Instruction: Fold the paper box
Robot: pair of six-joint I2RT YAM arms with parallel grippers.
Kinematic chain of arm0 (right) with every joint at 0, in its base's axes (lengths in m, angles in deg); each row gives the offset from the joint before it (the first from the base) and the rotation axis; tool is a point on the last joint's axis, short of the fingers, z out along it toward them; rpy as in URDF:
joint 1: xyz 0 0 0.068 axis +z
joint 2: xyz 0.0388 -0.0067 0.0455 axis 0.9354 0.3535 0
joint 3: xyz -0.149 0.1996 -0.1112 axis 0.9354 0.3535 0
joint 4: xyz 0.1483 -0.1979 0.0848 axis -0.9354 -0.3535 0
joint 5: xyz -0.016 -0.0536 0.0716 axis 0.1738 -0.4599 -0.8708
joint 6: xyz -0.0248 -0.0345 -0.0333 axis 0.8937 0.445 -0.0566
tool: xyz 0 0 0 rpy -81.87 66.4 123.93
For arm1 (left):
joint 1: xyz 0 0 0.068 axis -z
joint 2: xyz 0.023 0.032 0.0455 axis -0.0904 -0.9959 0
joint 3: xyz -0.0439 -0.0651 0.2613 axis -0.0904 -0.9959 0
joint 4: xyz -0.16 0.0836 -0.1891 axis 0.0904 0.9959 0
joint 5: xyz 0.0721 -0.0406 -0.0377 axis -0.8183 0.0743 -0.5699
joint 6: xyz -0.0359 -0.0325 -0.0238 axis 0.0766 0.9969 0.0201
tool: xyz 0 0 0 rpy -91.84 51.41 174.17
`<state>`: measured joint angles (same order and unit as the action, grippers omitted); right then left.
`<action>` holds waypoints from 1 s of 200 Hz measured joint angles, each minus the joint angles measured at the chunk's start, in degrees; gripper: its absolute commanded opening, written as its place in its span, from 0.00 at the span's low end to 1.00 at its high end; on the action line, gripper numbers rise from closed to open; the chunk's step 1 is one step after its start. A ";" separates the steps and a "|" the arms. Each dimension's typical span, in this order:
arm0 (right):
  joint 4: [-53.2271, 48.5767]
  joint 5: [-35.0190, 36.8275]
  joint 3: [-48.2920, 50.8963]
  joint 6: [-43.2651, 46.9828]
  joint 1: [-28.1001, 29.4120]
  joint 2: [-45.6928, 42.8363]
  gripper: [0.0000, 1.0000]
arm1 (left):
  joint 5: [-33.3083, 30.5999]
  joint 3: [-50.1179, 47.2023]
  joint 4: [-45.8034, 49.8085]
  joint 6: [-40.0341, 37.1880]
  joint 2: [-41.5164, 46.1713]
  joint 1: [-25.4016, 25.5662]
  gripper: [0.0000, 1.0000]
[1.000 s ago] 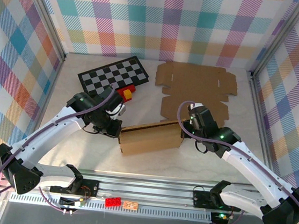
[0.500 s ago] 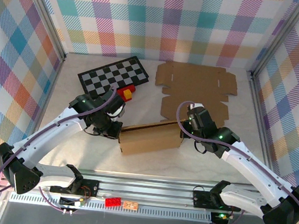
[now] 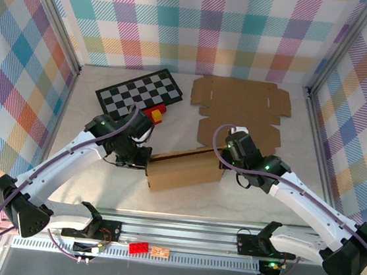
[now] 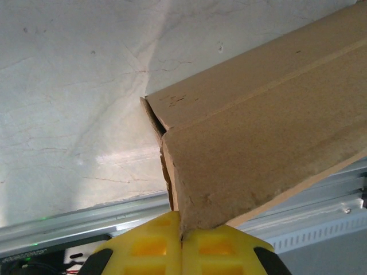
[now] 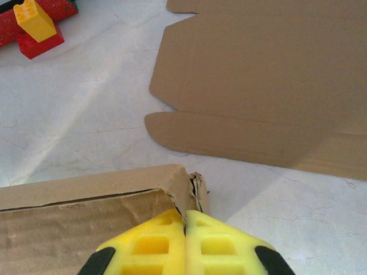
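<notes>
Paper box (image 3: 186,172) held up above mid-worktop (image 3: 182,205), btwn both arms. L tool (image 4: 182,232) pinching box's left end wall. R tool (image 5: 184,220) pinching right end corner. Flat cardboard sheet (image 3: 239,111) lies just behind.

Matt brown cardboard box (image 3: 186,173)

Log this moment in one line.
left claw: shut on paper box, left end | right claw: shut on its right end | flat cardboard sheet: behind box

Checkerboard (image 3: 140,92) at the back left, red-and-yellow toy bricks (image 3: 153,114) just beside it, perhaps touching.
</notes>
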<state>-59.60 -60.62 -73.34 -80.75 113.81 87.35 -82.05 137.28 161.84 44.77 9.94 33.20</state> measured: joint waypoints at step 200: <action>0.00 3.39 -0.48 -1.57 1.70 1.38 0.00 | 9.42 5.92 6.05 9.84 -6.62 -5.62 0.00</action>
<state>-59.60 -57.23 -73.82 -82.32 115.51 88.73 -72.63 143.21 167.89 54.61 3.32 27.59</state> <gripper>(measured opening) 0.058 0.040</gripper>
